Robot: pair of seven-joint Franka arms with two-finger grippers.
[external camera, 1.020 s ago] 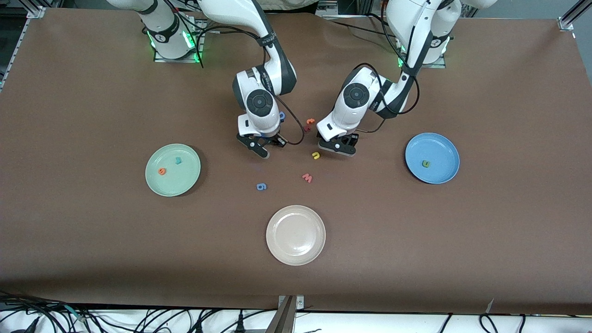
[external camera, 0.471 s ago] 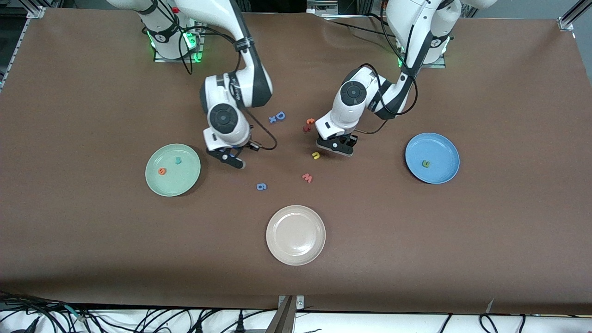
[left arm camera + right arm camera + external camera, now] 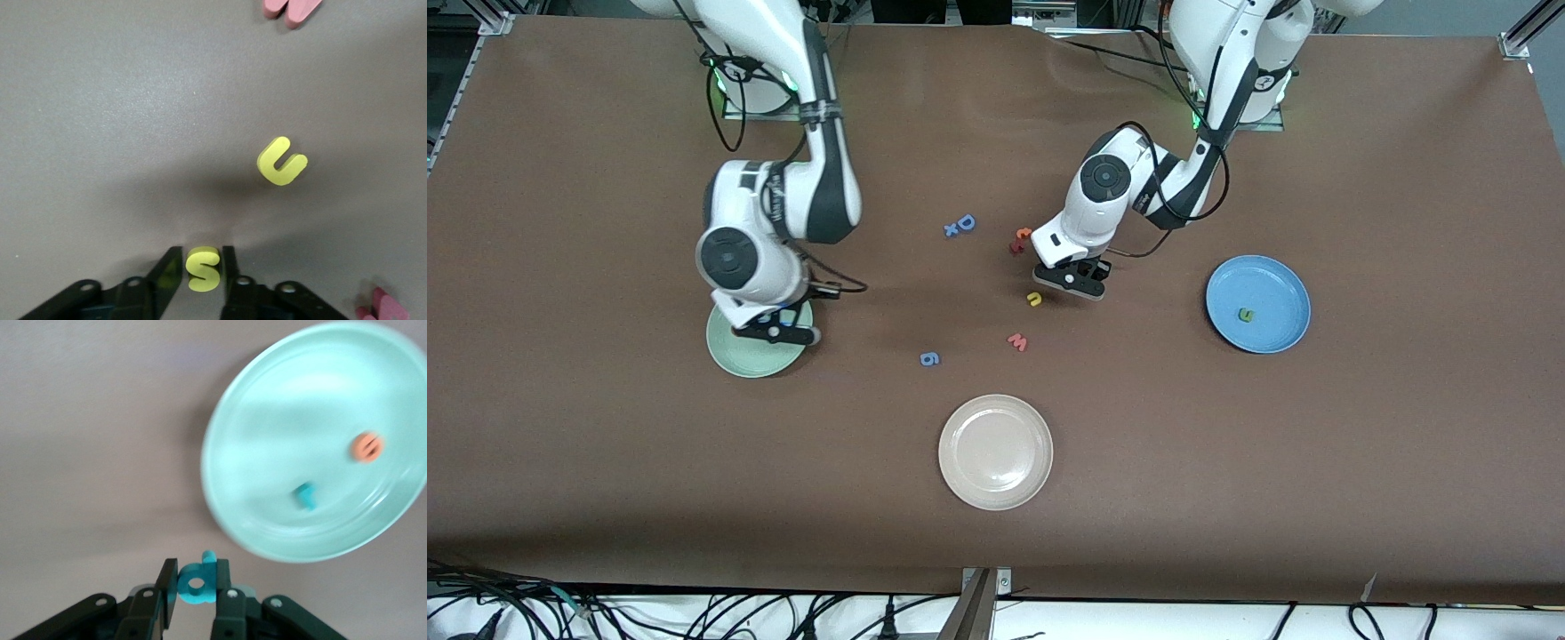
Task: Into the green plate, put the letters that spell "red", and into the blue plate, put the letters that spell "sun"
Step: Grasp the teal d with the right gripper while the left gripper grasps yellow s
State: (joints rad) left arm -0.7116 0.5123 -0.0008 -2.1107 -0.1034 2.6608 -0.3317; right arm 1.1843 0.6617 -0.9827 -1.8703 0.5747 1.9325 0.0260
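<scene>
Brown table (image 3: 1405,427) bearing three plates. The green plate (image 3: 738,356) lies under the right gripper (image 3: 775,332), whose fingers (image 3: 223,583) pinch the teal "d" (image 3: 198,580); the orange "e" (image 3: 367,447) and teal "r" (image 3: 306,496) lie in that plate. The blue plate (image 3: 1258,304) holds the dark green "n" (image 3: 1245,314). The left gripper (image 3: 1072,279) is closing on the yellow "s" (image 3: 202,269) between its fingers (image 3: 167,270); the yellow "u" (image 3: 281,161) lies just ahead of them.

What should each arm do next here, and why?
Probably the right gripper, shut on the teal d, moves in over the green plate and releases beside the e. The left gripper, closing on the yellow s, should finish closing, then lift.
</scene>
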